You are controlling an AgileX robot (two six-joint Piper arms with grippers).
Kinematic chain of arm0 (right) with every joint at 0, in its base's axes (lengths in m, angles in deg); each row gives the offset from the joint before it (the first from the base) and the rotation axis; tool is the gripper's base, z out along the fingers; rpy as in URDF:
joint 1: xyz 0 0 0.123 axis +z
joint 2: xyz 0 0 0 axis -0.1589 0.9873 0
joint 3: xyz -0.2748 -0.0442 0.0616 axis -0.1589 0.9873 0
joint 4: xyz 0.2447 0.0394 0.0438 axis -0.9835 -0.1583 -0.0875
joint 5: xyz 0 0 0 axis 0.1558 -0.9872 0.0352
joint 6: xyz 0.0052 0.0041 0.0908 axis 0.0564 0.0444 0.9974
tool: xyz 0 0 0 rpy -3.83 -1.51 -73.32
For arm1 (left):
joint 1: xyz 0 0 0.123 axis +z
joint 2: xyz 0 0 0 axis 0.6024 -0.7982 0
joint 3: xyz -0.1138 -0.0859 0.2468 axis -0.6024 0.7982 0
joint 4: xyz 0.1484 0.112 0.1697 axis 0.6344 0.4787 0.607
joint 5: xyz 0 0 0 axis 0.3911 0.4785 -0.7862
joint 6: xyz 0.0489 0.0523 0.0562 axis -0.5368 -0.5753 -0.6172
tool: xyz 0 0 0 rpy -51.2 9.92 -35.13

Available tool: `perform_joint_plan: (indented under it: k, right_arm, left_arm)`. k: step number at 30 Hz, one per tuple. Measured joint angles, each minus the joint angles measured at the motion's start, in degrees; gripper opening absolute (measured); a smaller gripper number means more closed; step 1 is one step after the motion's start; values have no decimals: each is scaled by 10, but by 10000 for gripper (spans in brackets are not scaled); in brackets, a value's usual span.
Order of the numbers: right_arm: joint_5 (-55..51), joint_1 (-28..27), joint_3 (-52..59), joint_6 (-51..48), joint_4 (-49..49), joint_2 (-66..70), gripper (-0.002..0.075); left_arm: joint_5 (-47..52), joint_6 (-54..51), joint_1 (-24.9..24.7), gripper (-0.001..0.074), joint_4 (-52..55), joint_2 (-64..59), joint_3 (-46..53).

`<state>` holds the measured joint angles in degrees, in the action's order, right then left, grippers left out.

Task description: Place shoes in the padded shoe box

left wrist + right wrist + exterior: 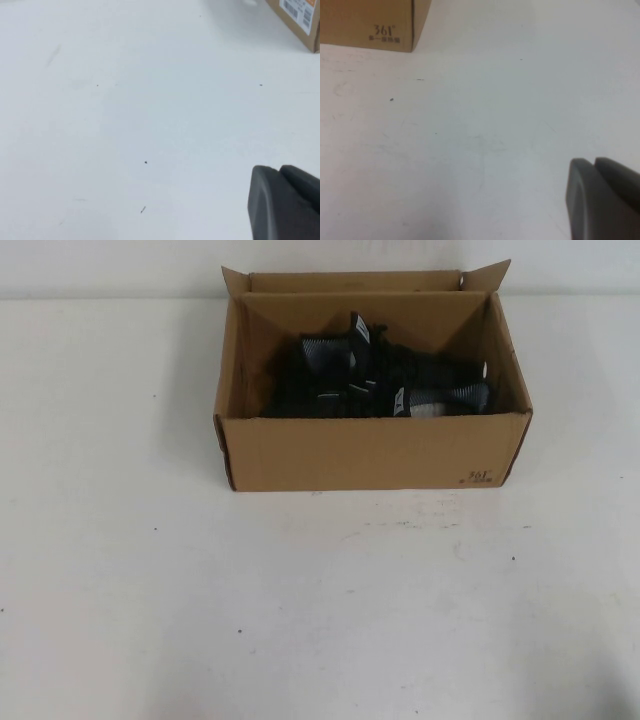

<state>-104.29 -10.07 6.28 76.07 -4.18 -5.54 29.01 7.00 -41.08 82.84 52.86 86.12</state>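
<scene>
The brown cardboard shoe box [370,452] stands on the white table at the back centre, flaps up. Both black knit shoes [385,380] lie inside it, striped collars showing. Neither arm shows in the high view. My left gripper [282,172] is shut and empty over bare table, with a corner of the box [300,20] far off. My right gripper [595,165] is shut and empty over bare table, with the box corner [370,25] bearing printed marks far off.
The white table [320,600] spreads wide in front of and beside the box, with small dark specks on it. A pale wall runs behind the box.
</scene>
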Motion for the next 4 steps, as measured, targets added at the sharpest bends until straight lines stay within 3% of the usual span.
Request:
perform_joint_plan:
  k: [4]
  right_arm:
    - [0,0,0,0,0,0,-8]
  left_arm:
    - [2,0,0,-3,0,0,0]
